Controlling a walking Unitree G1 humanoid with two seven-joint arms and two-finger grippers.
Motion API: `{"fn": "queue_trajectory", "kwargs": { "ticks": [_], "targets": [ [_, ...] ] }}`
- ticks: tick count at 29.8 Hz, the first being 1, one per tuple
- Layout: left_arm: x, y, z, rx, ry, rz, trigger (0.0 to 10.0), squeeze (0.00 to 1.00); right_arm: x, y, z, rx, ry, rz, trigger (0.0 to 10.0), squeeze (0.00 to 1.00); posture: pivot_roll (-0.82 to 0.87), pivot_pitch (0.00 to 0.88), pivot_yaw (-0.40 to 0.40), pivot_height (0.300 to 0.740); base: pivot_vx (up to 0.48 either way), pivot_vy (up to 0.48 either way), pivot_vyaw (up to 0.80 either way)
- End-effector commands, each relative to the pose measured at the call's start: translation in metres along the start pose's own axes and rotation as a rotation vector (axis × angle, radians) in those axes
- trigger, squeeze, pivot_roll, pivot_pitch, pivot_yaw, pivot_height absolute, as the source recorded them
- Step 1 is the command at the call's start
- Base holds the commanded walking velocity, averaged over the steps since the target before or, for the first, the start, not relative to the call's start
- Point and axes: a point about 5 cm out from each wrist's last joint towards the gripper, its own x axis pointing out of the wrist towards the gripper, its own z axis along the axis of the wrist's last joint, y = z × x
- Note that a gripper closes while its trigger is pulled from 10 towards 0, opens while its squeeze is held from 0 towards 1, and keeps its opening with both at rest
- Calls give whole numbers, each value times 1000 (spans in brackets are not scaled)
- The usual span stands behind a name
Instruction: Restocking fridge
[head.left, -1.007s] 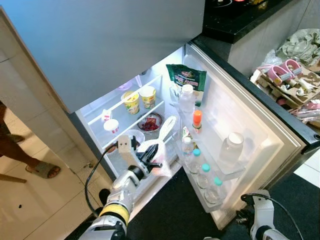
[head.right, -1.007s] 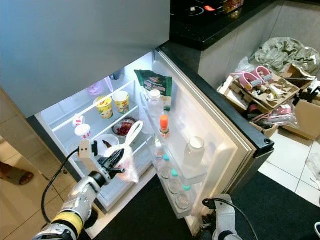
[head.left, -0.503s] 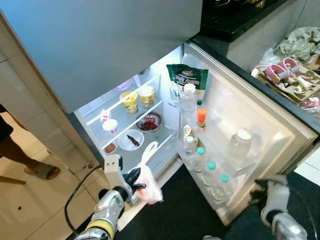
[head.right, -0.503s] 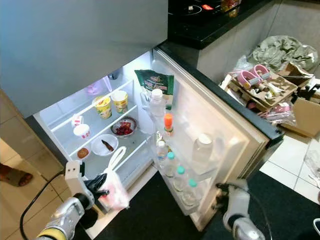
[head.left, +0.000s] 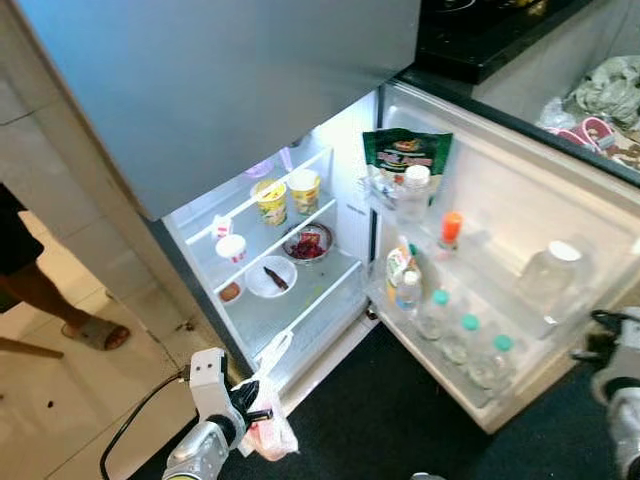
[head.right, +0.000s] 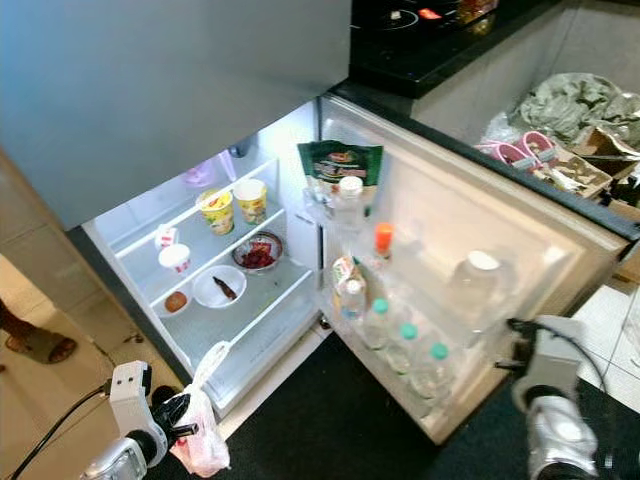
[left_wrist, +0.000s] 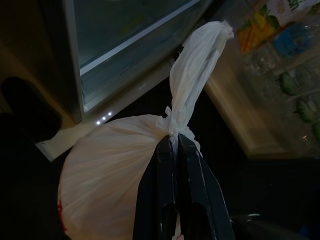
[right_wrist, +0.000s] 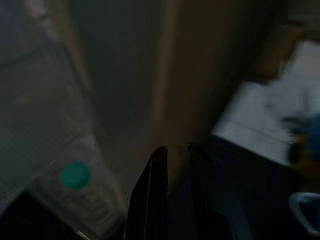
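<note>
Left gripper (left_wrist: 175, 142): low, in front of open fridge (head.left: 300, 300), fingers pinched on knotted neck of white plastic bag (left_wrist: 115, 165); bag hangs over dark floor mat (head.left: 370, 420), outside fridge.
Right gripper (right_wrist: 172, 150): near outer edge of fridge door (head.left: 520, 220); fingers close together, picture blurred, state unclear.
Door racks: bottles with teal caps (head.left: 462, 338), orange-capped bottle (head.left: 450, 228), green packet (head.left: 405, 155).
Shelves: white plate (head.left: 270, 277), bowl of red food (head.left: 308, 243), two noodle cups (head.left: 286, 195), small tub (head.left: 231, 248).
</note>
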Motion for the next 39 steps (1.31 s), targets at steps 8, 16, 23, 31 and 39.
{"fn": "queue_trajectory", "kwargs": {
  "ticks": [8,16,23,31,39],
  "targets": [
    [-9,13,-9,12,52,56,10000,0,-19,6,-50,15,147,-43,10000,0,-57,32,60,740,0,0,0],
    [-14,23,-7,-9,35,108,10000,0,-47,49,-108,-63,359,152,10000,0,-37,47,49,740,0,0,0],
    [-20,28,-15,-35,48,167,10000,0,-75,72,-146,-115,546,289,10000,0,7,64,23,740,0,0,0],
    [-42,32,-61,-4,268,253,10000,0,-62,93,-129,-101,485,336,10000,0,-27,66,19,740,0,0,0],
    [-58,39,-79,-6,321,330,10000,0,-60,97,-126,-182,498,386,10000,0,-43,59,19,740,0,0,0]
  ]
}}
